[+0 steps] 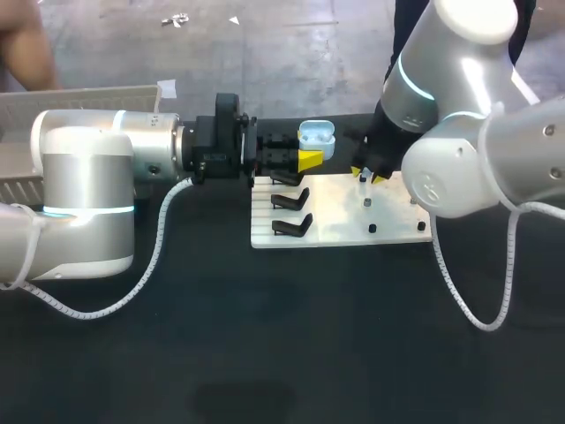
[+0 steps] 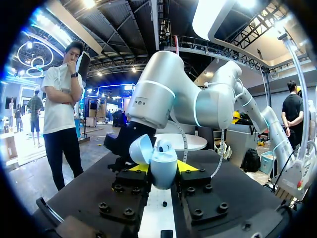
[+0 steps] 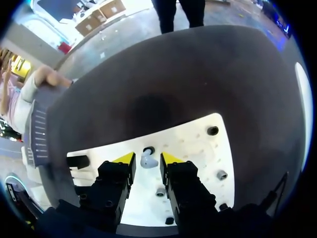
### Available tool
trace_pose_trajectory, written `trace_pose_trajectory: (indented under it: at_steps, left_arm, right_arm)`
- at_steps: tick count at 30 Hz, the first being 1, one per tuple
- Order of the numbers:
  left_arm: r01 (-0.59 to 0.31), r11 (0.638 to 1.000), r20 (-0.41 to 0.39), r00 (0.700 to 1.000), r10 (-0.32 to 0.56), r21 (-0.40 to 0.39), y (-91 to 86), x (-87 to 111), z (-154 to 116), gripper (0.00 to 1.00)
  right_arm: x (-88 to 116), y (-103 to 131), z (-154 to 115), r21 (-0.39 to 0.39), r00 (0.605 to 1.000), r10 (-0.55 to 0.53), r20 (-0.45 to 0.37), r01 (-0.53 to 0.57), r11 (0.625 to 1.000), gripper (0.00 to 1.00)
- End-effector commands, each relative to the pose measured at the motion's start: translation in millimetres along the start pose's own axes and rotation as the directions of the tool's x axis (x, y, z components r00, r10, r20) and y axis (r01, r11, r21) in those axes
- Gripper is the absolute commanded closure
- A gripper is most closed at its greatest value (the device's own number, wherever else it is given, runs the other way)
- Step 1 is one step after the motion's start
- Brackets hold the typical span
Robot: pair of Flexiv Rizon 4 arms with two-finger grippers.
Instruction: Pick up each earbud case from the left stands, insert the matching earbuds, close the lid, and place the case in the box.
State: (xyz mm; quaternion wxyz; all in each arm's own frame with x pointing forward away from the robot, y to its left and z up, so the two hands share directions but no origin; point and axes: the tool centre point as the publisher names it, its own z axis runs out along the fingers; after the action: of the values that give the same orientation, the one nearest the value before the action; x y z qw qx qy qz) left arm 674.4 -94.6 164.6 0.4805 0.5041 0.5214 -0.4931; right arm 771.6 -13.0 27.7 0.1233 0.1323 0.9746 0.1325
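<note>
Earbud case, lid open, sits clamped in the left gripper, while the right gripper hangs narrowly open around a white earbud on the white board.

A matt black counter fills the head view. Past its middle lies a flat, white, rectangular plate, with its long sides running across the view. Grooves line the plate's left part. Small round sockets dot its right part, well apart from one another. In the right wrist view a person sits beyond the box at the counter's edge.
</note>
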Motion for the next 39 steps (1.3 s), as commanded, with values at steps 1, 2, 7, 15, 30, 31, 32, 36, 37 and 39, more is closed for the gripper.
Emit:
trace_pose_trajectory:
  at_steps: [1,2,7,15,30,31,32,36,37,39]
  left_arm:
    - [-0.004,1.000,0.005,1.000,0.004,-0.006,-1.2,1.0,0.3,1.00]
    - [-0.004,1.000,0.005,1.000,0.004,-0.006,-1.2,1.0,0.3,1.00]
    - [-0.004,1.000,0.005,1.000,0.004,-0.006,-1.2,1.0,0.3,1.00]
    - [-0.004,1.000,0.005,1.000,0.004,-0.006,-1.2,1.0,0.3,1.00]
    - [-0.004,1.000,0.005,1.000,0.004,-0.006,-1.2,1.0,0.3,1.00]
    - [-0.004,1.000,0.005,1.000,0.004,-0.006,-1.2,1.0,0.3,1.00]
    - [-0.004,1.000,0.005,1.000,0.004,-0.006,-1.2,1.0,0.3,1.00]
    - [-0.004,1.000,0.005,1.000,0.004,-0.006,-1.2,1.0,0.3,1.00]
    - [-0.004,1.000,0.005,1.000,0.004,-0.006,-1.2,1.0,0.3,1.00]
    - [-0.004,1.000,0.005,1.000,0.004,-0.006,-1.2,1.0,0.3,1.00]
  right_arm:
    - [-1.0,0.2,1.1,0.001,1.000,0.001,-0.001,-0.001,1.000,0.71]
    - [-1.0,0.1,1.0,0.001,1.000,0.002,0.000,-0.002,1.000,0.71]
    - [-0.9,-0.4,1.4,0.002,1.000,0.006,0.000,-0.006,1.000,0.72]
    - [-0.5,-1.5,1.4,0.002,1.000,0.011,0.001,-0.011,1.000,0.76]
    - [1.5,-1.3,-2.3,0.008,1.000,0.008,-0.003,-0.008,1.000,1.00]
    - [1.8,-1.6,-4.4,0.008,1.000,0.010,-0.003,-0.010,1.000,1.00]
    - [2.0,-1.7,-6.2,0.007,1.000,0.014,-0.004,-0.014,1.000,1.00]
    - [3.4,-1.9,-16.2,0.007,1.000,0.023,-0.007,-0.023,1.000,1.00]
    - [4.0,-2.0,-18.7,0.006,1.000,0.023,-0.007,-0.023,1.000,1.00]
    - [5.1,-3.2,-23.7,0.007,1.000,0.024,-0.008,-0.024,1.000,1.00]
